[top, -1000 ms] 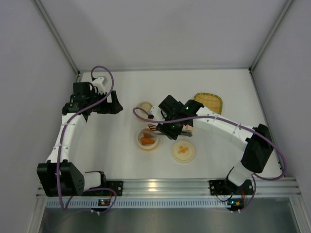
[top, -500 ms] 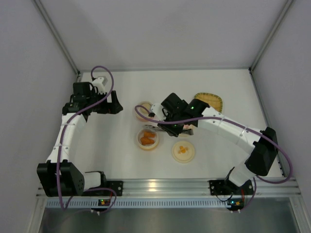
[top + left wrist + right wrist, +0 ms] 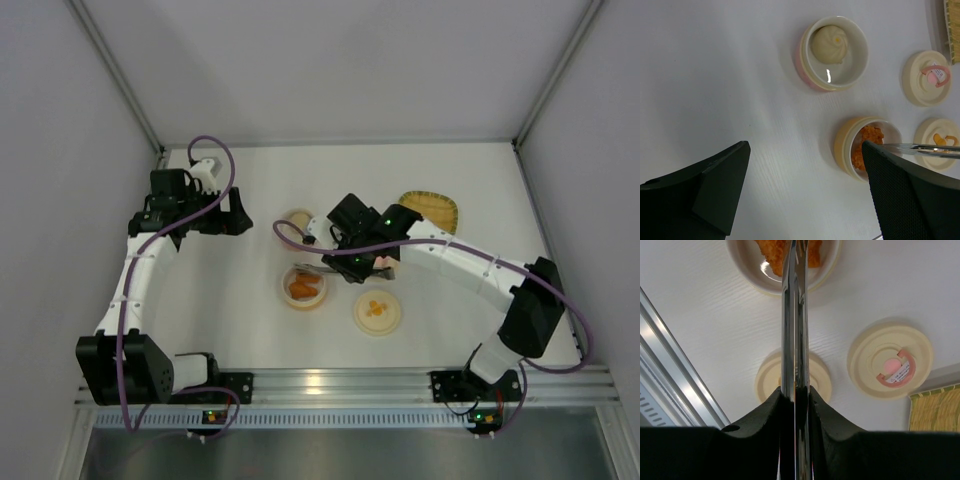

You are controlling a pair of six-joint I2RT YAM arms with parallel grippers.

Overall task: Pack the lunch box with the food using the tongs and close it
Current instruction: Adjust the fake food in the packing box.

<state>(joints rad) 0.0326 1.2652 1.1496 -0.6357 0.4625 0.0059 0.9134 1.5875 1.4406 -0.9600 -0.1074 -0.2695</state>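
Tongs (image 3: 794, 315) pinched almost flat in right gripper (image 3: 795, 399), long axis dead ahead, tips over orange chunks (image 3: 771, 252) in cream bowl (image 3: 746, 264); left gripper (image 3: 802, 150) spread wide, well apart.

A yellow woven tray (image 3: 432, 209) with a green edge lies toward the back of the white surface (image 3: 240, 320). A metal rail (image 3: 330, 384) runs along its near edge.

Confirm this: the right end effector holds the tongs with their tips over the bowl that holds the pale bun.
One thing is off: the bowl. The right end effector holds the tongs with their tips over the bowl that holds the orange chunks, as the right wrist view shows.
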